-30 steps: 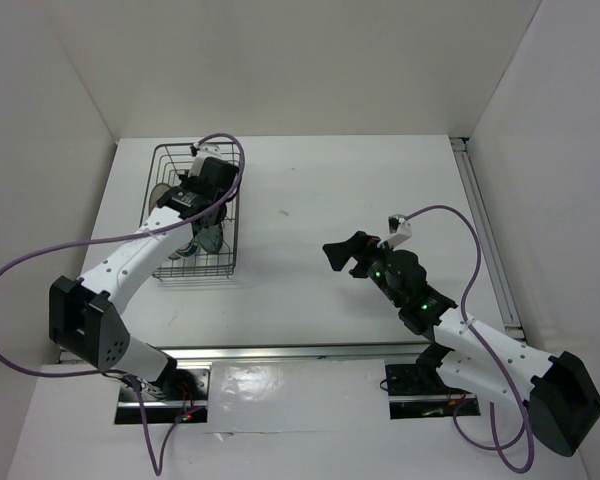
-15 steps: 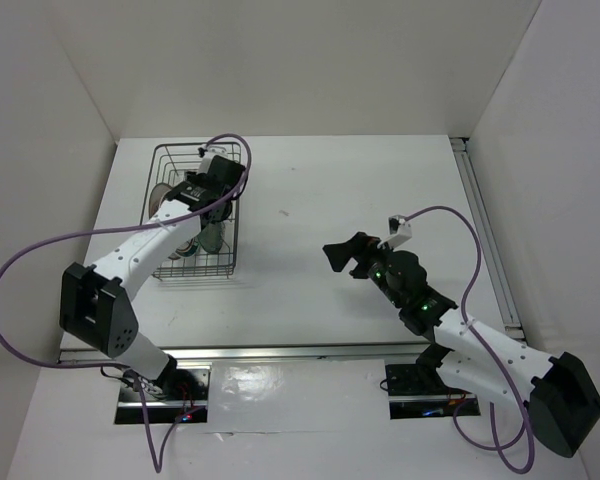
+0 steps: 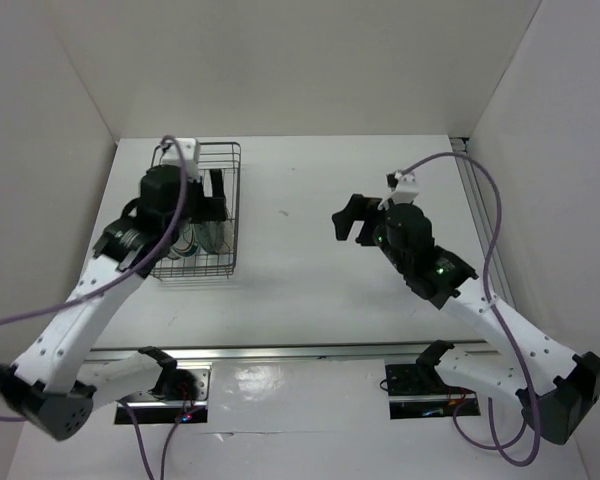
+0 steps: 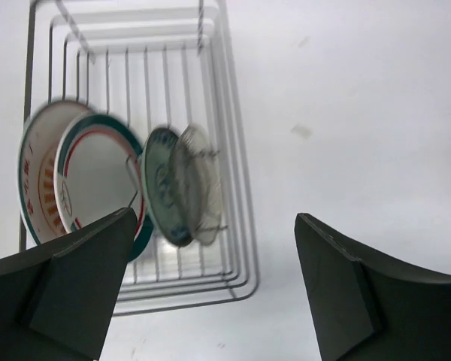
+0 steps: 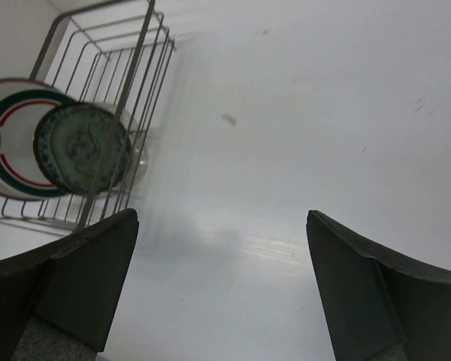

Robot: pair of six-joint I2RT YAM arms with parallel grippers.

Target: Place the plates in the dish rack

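The black wire dish rack (image 3: 232,165) stands at the table's far left. In the left wrist view the dish rack (image 4: 237,226) holds several plates on edge: an orange-patterned white plate (image 4: 34,180), a dark-rimmed white plate (image 4: 98,184), a teal-blue plate (image 4: 160,192) and a translucent plate (image 4: 201,184). My left gripper (image 3: 212,198) hovers over the rack, open and empty; in its own view the left gripper (image 4: 214,289) is above the rack's near edge. My right gripper (image 3: 346,215) is open and empty over mid-table. The right wrist view shows the rack (image 5: 144,53) and the teal plate (image 5: 83,147) to the left of the right gripper (image 5: 222,289).
White walls close in the table on the left, back and right. A metal rail (image 3: 485,240) runs along the right edge. Purple cables (image 3: 40,320) loop off both arms. Bare white tabletop (image 3: 300,180) lies between the rack and the right arm.
My left gripper has opened and lifted up off the plates in the rack, its arm swinging left. The right arm has risen and shifted slightly towards the back.
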